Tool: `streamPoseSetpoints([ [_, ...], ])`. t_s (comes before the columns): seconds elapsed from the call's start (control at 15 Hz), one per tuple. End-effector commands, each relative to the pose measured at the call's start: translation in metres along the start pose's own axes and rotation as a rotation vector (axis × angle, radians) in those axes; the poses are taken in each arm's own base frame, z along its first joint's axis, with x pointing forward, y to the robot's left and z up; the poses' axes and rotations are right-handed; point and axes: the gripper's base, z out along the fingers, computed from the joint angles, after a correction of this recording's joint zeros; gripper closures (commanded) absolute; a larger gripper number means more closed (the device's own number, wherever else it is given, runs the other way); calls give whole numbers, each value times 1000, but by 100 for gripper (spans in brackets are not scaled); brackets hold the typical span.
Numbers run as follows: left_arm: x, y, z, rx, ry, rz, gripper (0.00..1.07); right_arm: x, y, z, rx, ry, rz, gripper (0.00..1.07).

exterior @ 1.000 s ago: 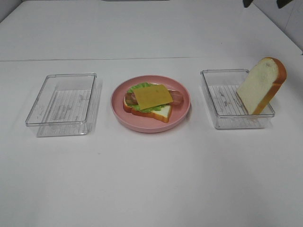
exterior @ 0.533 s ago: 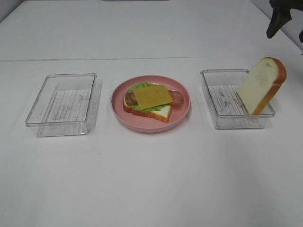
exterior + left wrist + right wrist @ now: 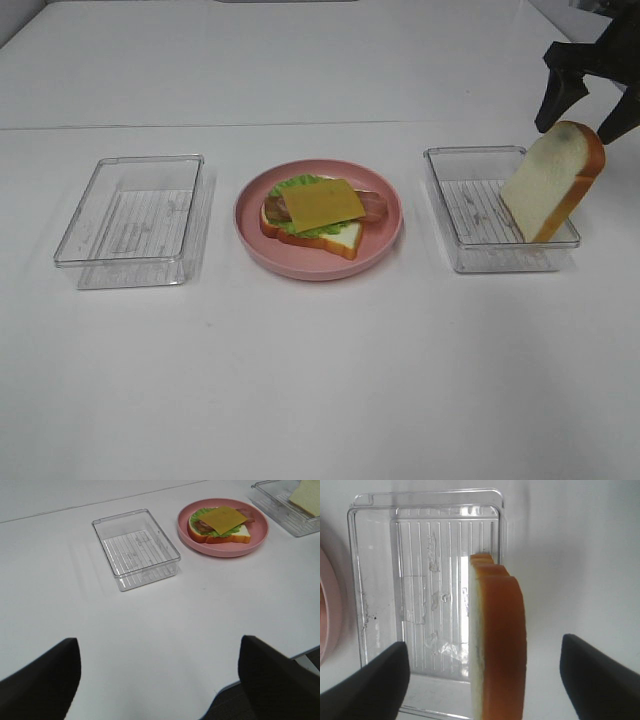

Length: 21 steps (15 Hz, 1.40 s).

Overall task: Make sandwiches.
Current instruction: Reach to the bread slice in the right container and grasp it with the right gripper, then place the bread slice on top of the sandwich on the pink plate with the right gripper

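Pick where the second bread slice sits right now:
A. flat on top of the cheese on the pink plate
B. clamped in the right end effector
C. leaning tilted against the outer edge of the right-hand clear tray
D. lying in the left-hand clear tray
C: the bread slice leans tilted on the right-hand tray's outer rim, while the open right end effector hovers above without touching it, and the cheese on the plate is uncovered.

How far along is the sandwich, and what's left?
Done: on the plate sits a bread slice with lettuce, bacon and cheese stacked on it. In hand: nothing yet; the right gripper hangs open above the top slice, which leans against the right tray. Left: grasp that slice and cap the stack. The left tray holds nothing.
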Motion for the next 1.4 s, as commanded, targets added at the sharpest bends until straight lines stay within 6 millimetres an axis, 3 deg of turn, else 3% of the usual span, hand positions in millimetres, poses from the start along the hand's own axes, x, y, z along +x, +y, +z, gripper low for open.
streamPoseSetpoints([
  [0.07, 1, -1, -2, 10, -36, -6, 26, 7, -3, 8, -13, 93, -3, 35],
  [0.4, 1, -1, -2, 10, -36, -6, 26, 7, -6, 14, -3, 107, 5, 40],
  [0.73, 1, -1, -2, 10, -36, -6, 26, 7, -8, 14, 23, 111, 12, 74],
  [0.93, 1, -1, -2, 10, -36, -6, 26, 7, -8, 14, 23, 111, 12, 105],
  [1.2, 1, -1, -2, 10, -36, -6, 26, 7, -5, 4, 23, 88, 6, 107],
  [1.4, 1, -1, -2, 10, -36, -6, 26, 11, 15, -30, -68, 0, -15, 107],
])
